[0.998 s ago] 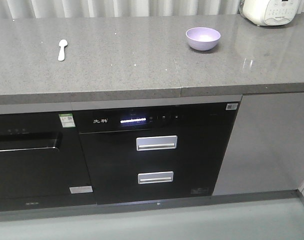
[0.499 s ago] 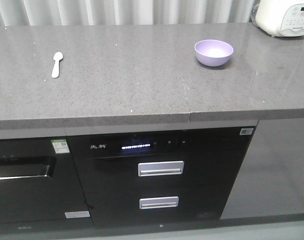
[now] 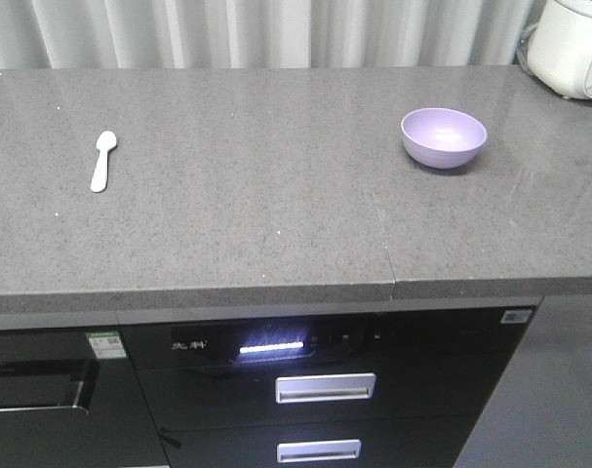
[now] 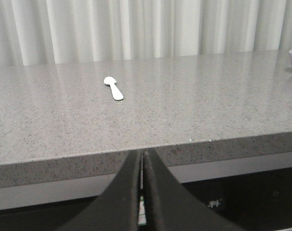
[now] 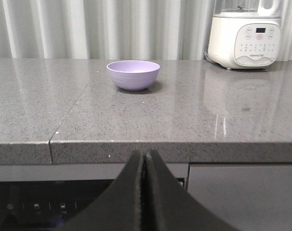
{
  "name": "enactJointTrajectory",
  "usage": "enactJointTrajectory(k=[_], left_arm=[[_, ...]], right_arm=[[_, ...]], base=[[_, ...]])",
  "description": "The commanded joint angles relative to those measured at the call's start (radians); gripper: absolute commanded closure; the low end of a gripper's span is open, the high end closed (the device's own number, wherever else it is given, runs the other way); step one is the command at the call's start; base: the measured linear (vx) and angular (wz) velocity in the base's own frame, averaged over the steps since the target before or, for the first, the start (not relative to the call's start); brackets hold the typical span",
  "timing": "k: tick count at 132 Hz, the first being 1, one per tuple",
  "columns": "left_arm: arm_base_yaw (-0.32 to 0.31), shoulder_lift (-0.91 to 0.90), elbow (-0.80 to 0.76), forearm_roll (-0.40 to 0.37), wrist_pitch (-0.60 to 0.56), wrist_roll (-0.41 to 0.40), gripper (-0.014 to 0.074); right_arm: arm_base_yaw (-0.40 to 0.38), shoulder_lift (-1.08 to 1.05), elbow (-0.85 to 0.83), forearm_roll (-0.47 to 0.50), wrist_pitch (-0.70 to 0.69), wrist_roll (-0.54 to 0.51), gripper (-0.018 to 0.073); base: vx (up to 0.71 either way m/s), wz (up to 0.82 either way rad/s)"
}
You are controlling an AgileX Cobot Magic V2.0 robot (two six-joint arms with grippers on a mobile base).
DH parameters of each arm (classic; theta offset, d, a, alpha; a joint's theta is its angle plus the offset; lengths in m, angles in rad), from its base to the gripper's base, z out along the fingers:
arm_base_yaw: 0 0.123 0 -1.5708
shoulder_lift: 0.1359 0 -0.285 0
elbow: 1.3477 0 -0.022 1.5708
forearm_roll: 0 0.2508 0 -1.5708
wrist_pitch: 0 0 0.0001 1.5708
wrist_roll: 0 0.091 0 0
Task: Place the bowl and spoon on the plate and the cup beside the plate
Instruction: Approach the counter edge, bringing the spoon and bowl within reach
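**Bowl and spoon lie well apart on the grey counter**

The bowl (image 3: 444, 137) is round, deep and lavender-purple, with a smooth inside that shows nothing in it. It stands upright on the right part of the counter (image 3: 237, 224), nearer to the back than to the front edge. The spoon (image 3: 101, 161) is small and very pale, almost white here. It lies flat on the left part of the counter, its round end toward the back and its flat handle toward the front, a little slanted. The two things are well apart.

A thin seam (image 3: 383, 234) runs from back to front through the speckled stone, to the left of the bowl. At the far right corner stands a white kitchen machine (image 3: 572, 44) with a button panel, near the bowl but not touching it. Behind the counter hangs a pale pleated curtain (image 3: 276, 34). Under the counter sits a black appliance (image 3: 217, 409) with a lit strip (image 3: 271, 346) and two silver drawer handles (image 3: 325, 388).

The left gripper (image 4: 142, 156) has its two dark fingers pressed together and holds nothing. It is in front of the counter edge and higher than the top, with the spoon ahead of it. The right gripper (image 5: 145, 156) is closed and holds nothing too; it is also before the edge, and the bowl stands straight ahead of it
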Motion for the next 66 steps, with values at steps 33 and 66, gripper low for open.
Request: enactJointTrajectory(k=[33,66], left_arm=[[-0.007,-0.016,0.011,0.0,-0.069,-0.006,0.0603],[-0.007,-0.016,0.011,0.0,-0.069,-0.006,0.0603]], right_arm=[[0.0,-0.003,0.006,-0.003,-0.079,-0.009,0.056],[0.0,-0.003,0.006,-0.003,-0.079,-0.009,0.056]], base=[[0.17,0.02],[0.14,0.03]])
